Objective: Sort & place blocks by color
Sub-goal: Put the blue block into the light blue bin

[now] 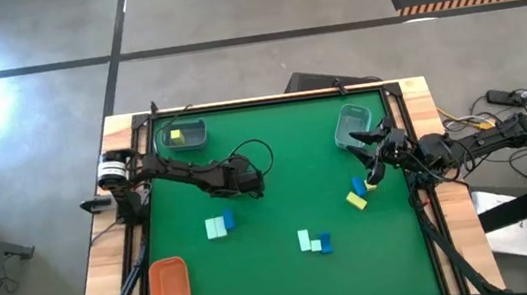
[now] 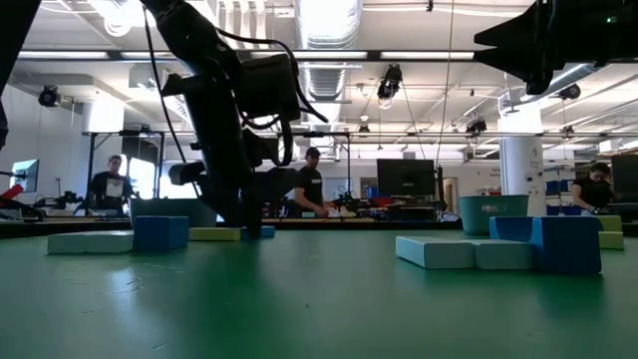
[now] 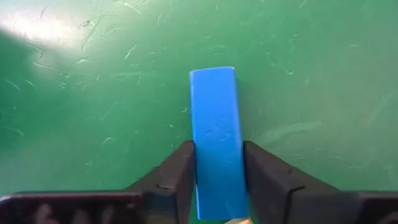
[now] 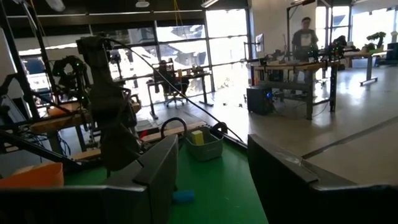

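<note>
Left gripper [image 3: 217, 180], near the table's middle: its fingers [image 3: 177, 177] press both long sides of a blue brick [image 3: 215, 143] lying flat on the green mat [image 3: 93, 93]. Beside it, toward the table's front, lie two mint blocks and a blue one; farther right, a mint and blue cluster [image 1: 314, 241]. Right gripper [image 1: 374, 161], fingers apart and empty, hangs above a blue and a yellow block [image 1: 357, 199]. Farthest, a grey-blue tray [image 1: 181, 135] contains one yellow block [image 1: 175, 135]; a second tray [image 1: 353, 126] stands opposite. An orange tray [image 1: 170, 286] occupies the front-left corner.
</note>
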You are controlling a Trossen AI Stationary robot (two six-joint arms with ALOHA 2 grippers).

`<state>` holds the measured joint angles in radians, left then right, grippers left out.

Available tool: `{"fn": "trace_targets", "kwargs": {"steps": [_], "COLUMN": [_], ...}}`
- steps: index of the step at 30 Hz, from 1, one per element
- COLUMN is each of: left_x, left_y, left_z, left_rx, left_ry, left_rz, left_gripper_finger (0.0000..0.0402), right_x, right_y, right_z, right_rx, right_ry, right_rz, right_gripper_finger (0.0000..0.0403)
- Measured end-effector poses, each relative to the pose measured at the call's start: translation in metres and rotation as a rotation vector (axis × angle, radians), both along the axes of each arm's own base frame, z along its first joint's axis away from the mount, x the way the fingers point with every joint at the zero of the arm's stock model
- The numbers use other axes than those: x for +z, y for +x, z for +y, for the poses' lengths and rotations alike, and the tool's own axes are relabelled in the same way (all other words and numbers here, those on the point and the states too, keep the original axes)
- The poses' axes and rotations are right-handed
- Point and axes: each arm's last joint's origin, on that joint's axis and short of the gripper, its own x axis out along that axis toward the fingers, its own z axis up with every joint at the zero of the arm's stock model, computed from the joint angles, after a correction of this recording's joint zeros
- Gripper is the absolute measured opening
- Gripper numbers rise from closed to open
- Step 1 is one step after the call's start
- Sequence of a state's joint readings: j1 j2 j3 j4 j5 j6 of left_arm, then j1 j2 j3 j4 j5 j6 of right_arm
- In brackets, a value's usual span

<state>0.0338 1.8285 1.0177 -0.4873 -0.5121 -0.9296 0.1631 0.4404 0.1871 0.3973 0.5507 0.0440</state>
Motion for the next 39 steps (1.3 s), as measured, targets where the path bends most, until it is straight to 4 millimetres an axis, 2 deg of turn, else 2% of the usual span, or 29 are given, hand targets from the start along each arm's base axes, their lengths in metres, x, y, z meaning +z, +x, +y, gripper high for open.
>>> {"fn": "trace_targets", "kwargs": {"steps": [6, 11, 20, 27, 33, 39], "left_x": [0.002, 0.014, 0.059, 0.098, 0.113, 0.122], "left_y": [0.002, 0.007, 0.023, 0.031, 0.034, 0.032], "left_z": [0.0, -0.002, -0.02, -0.045, -0.067, -0.073], "left_rx": [-0.027, -0.102, -0.344, -0.592, -0.787, -0.882], "left_ry": [0.013, 0.055, 0.21, 0.428, 0.508, 0.541], "left_rz": [0.003, -0.044, -0.275, -0.478, -0.636, -0.884], "left_gripper_finger": [0.0087, 0.0087, 0.0087, 0.0087, 0.0087, 0.0087], "right_x": [0.0, 0.0, -0.004, -0.001, 0.0, -0.003], "right_y": [0.0, 0.0, 0.007, 0.014, 0.022, 0.032], "right_z": [0.0, 0.001, 0.004, 0.008, 0.012, 0.015], "right_rx": [-0.001, 0.021, 0.124, 0.215, 0.299, 0.339], "right_ry": [-0.015, -0.037, -0.052, -0.09, -0.117, -0.155], "right_rz": [0.006, 0.016, 0.046, -0.004, -0.039, -0.067], "right_gripper_finger": [0.018, 0.018, 0.018, 0.018, 0.018, 0.018]}}
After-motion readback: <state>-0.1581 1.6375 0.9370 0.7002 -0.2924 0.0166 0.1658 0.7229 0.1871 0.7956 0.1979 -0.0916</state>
